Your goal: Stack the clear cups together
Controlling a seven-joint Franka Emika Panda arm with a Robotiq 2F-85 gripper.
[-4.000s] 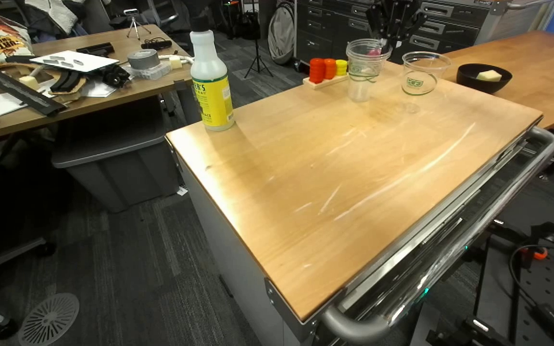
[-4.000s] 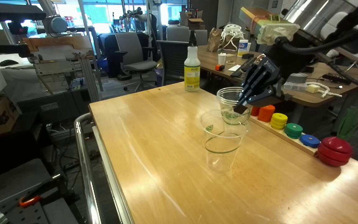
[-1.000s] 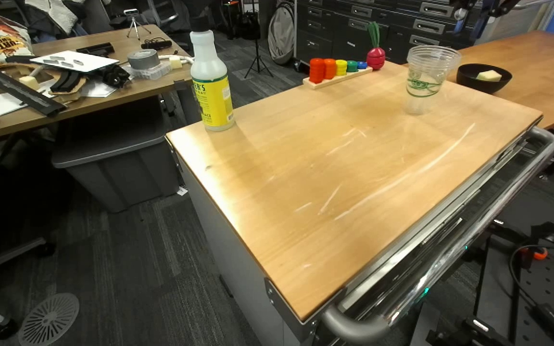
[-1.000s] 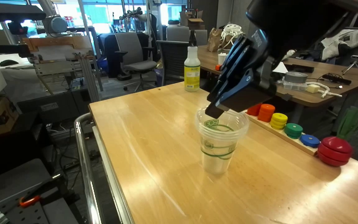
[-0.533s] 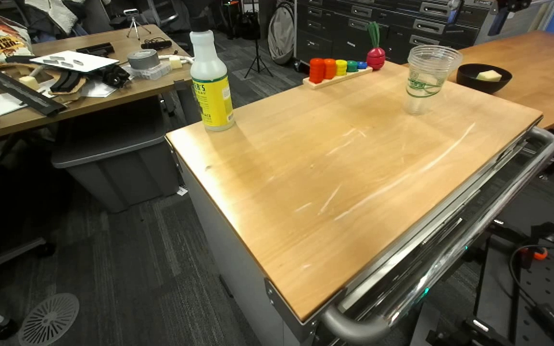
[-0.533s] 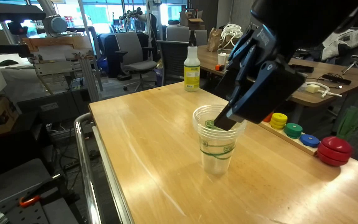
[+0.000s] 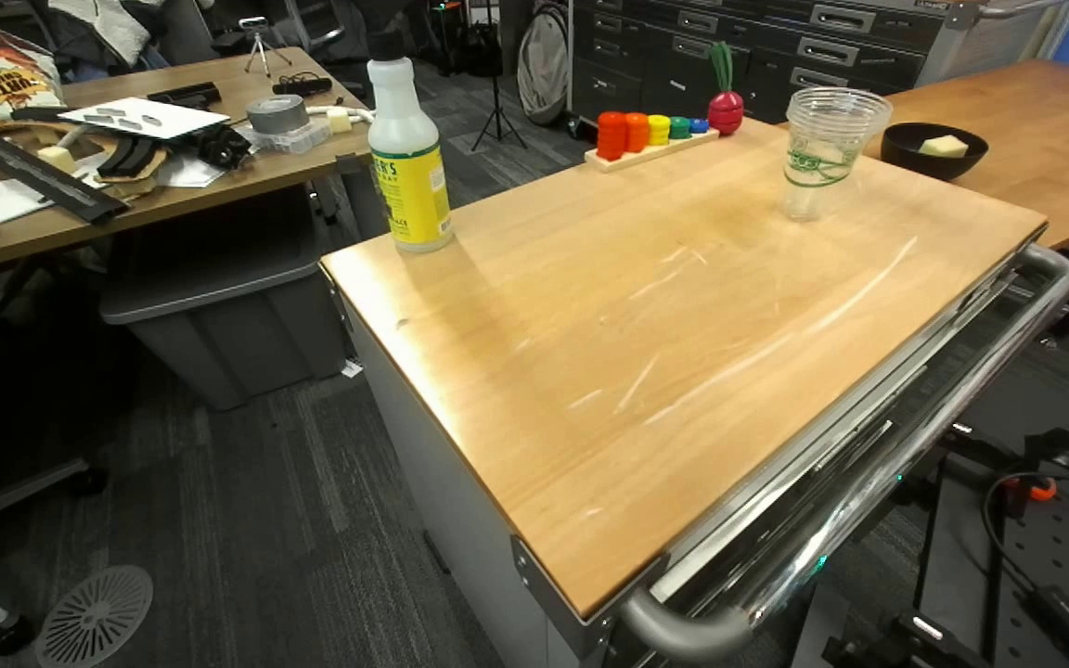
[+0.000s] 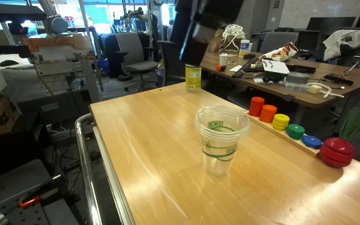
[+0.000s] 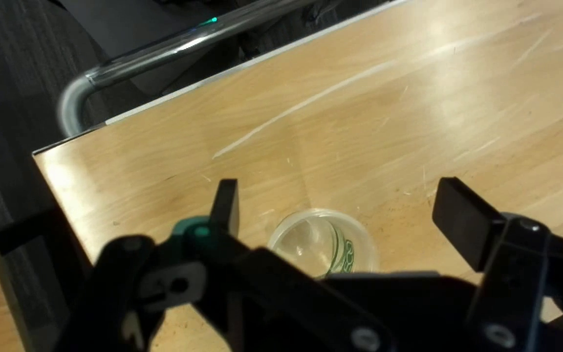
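Nearest us, the end effector (image 9: 344, 212) is spread wide; in an exterior view it is blurred, cropped at the top, and higher than the clear cups (image 8: 220, 140). These stand nested and upright on the worktop (image 8: 155, 140), between the edge with the metal rail (image 8: 87, 172) and the opposite edge. We cannot count their overlapping rims, and in the wrist view the end effector covers part of them. Along that opposite edge we see a ring toy (image 8: 281, 122) beside a red radish (image 8: 336, 151). At the far corner, the end effector hides the spray bottle's (image 8: 193, 79) top.
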